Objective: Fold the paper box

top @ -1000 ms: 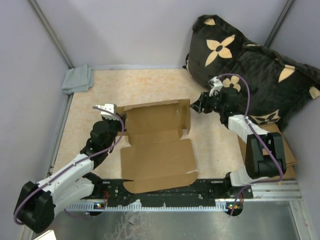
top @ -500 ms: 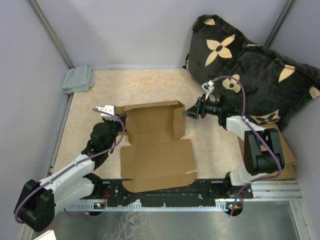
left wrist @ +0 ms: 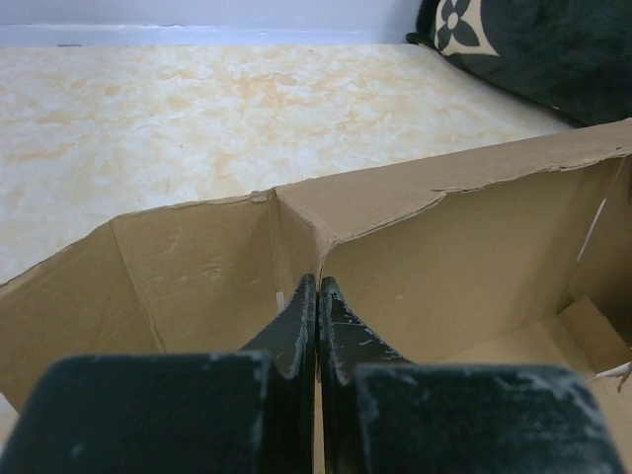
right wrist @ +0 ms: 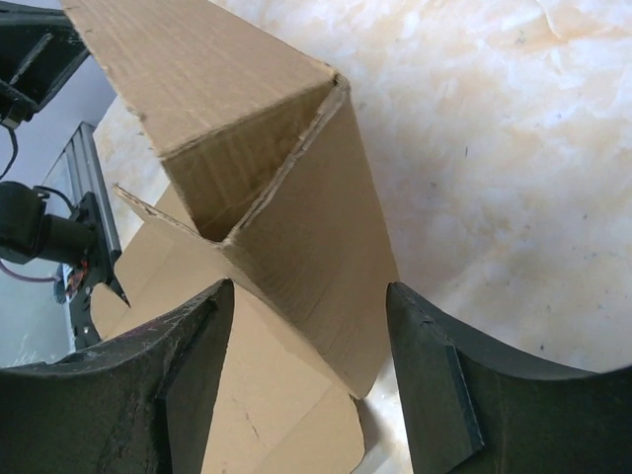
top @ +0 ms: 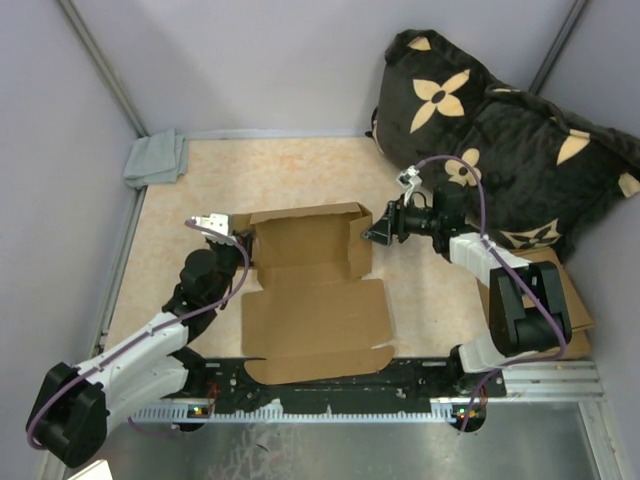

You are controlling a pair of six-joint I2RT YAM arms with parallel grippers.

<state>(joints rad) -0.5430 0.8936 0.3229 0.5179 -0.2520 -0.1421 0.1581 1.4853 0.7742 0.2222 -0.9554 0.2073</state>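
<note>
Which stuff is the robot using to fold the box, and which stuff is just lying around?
For the job: box; left gripper, shut on the box wall; right gripper, open around a flap.

Just lying about: cloth; pillow; cardboard pile.
</note>
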